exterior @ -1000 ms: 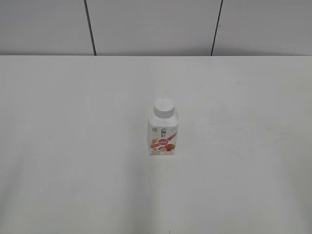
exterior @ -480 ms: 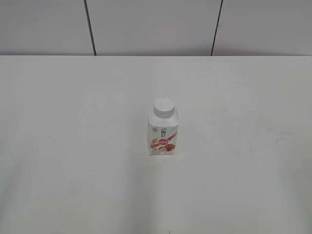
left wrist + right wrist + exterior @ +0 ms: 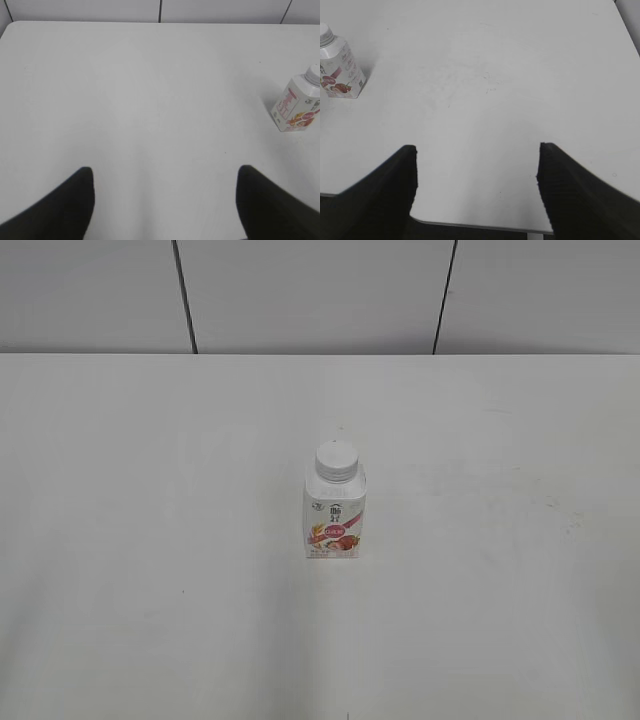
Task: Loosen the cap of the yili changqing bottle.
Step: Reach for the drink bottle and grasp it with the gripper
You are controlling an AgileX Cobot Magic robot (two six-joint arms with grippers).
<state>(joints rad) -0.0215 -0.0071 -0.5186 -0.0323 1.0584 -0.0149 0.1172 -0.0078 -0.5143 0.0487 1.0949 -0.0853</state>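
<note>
The yili changqing bottle (image 3: 335,515) stands upright near the middle of the white table, a squat white bottle with a pink-red fruit label. Its white ribbed cap (image 3: 336,461) sits on the neck. The bottle also shows at the right edge of the left wrist view (image 3: 297,102) and at the far left of the right wrist view (image 3: 339,70). My left gripper (image 3: 164,172) is open and empty, well to the left of the bottle. My right gripper (image 3: 477,150) is open and empty, well to the right of it. Neither gripper shows in the exterior view.
The white table (image 3: 150,490) runs back to a grey panelled wall (image 3: 320,295). The table's near edge and rounded corner show at the bottom of the right wrist view (image 3: 470,225). Its far left corner shows in the left wrist view (image 3: 12,25).
</note>
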